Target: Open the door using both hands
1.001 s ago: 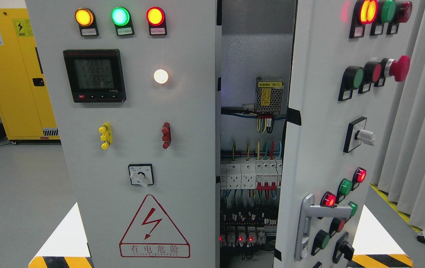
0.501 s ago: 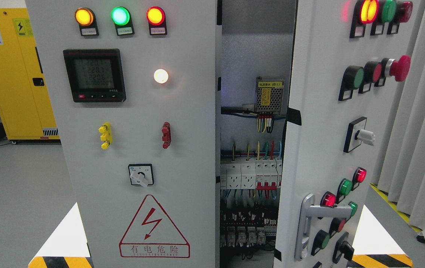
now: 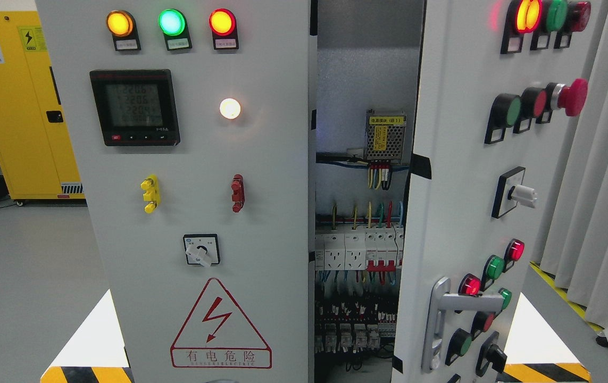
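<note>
Two doors (image 3: 458,175) ajar, handle (image 3: 438,319) untouched

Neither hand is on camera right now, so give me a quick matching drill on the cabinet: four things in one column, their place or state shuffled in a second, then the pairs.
Things:
1. right door
2. digital meter
3. silver door handle
4. power supply module

Place or state:
A. inside the cabinet, seen through the gap
B. swung partly open
C. on the left door, below the three indicator lamps
D. low on the right door, beside the red and green lamps

Pairs: 1-B, 2-C, 3-D, 4-A
</note>
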### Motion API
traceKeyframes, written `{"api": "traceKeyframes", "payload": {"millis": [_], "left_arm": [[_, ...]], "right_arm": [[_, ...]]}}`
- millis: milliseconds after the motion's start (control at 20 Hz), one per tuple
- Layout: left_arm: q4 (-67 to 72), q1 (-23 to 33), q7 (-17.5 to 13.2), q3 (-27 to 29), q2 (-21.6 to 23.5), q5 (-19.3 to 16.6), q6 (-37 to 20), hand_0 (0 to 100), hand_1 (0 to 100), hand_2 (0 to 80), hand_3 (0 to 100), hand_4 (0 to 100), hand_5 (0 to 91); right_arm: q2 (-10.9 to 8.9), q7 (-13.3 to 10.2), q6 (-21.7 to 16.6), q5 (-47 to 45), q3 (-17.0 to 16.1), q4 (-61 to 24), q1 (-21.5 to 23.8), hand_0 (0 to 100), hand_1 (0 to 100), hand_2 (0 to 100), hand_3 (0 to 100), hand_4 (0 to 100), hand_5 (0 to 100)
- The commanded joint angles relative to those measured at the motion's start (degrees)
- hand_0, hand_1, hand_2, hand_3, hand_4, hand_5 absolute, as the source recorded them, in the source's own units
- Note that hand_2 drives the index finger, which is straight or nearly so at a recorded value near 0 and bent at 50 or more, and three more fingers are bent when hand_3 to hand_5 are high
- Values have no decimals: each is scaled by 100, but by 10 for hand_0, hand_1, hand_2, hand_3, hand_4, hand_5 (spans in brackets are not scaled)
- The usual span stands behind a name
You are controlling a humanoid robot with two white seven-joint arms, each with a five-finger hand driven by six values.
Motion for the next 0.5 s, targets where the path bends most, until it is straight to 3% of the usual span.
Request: {"api": "traceKeyframes", "payload": {"millis": [0,300,451], "left_arm": [[-64,-1205,43,-417,-554,230,394,120,556,0,0,0,0],[639,-2541,87,-629,-1125,204,938,120,556,0,0,0,0],[1227,-3200,376,-629,-1538,212,1421,120,556,0,0,0,0]], "right_arm": [[-2,-3,6,1,1,0,-61,0,500,40,0,0,0],[16,-3,6,1,-8,-9,-61,0,500,40,0,0,0],[7,-3,6,1,-17,-8,-61,0,500,40,0,0,0]]}}
